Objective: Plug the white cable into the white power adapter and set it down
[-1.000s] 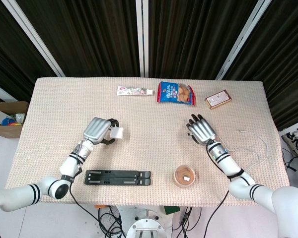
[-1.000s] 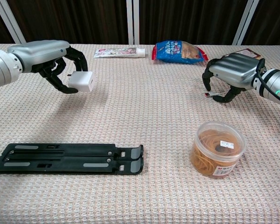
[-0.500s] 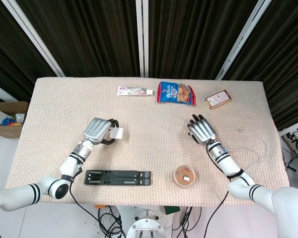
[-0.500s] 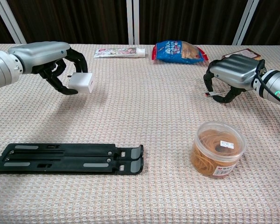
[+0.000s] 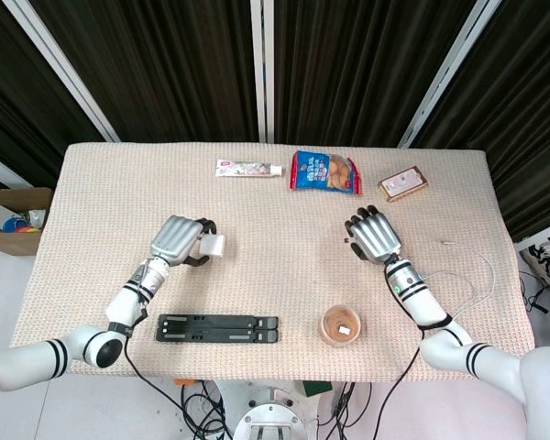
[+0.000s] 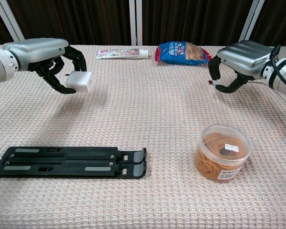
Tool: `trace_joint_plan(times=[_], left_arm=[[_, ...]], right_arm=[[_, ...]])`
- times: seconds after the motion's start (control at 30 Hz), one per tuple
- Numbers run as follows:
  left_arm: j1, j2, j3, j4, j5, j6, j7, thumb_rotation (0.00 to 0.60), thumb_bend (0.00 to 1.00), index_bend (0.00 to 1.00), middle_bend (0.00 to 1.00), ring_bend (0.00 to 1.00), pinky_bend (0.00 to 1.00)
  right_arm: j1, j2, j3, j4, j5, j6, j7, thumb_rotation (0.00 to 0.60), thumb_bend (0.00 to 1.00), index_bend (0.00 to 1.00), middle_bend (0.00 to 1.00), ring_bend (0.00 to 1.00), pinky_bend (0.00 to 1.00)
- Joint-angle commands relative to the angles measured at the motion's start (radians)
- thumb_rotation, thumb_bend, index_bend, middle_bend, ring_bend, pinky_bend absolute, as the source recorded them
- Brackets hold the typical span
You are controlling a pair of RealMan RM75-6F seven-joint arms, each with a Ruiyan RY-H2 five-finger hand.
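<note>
Left hand (image 6: 47,55) grips the white power adapter (image 6: 79,81); right hand (image 6: 238,59) pinches the white cable (image 5: 472,275) plug. Bring them together level, aligning plug with port.

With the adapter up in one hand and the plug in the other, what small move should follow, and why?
Probably bring the two hands toward each other. The left hand holds the white power adapter clear of the table, and the right hand pinches the cable plug, but a wide stretch of table separates them, so nothing can mate yet.
</note>
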Motion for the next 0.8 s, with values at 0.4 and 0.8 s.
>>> trace_joint_plan(times=[0.4,0.8], left_arm=[[-0.029,0.052,-0.040,-0.085,-0.069,-0.031,0.010,0.599,0.41,0.56,0.48,0.78,0.96],[-0.076,0.034,-0.046,-0.101,-0.100,-0.035,0.083,0.600,0.41,0.56,0.48,0.78,0.96]], right_arm=[[0.063,0.154,0.083,-0.327,0.220,-0.124,-0.244,0.600,1.00,0.65,0.64,0.44,0.49],[0.229,0.227,0.122,-0.556,0.616,-0.152,-0.539,0.600,1.00,0.63,0.63,0.44,0.49]])
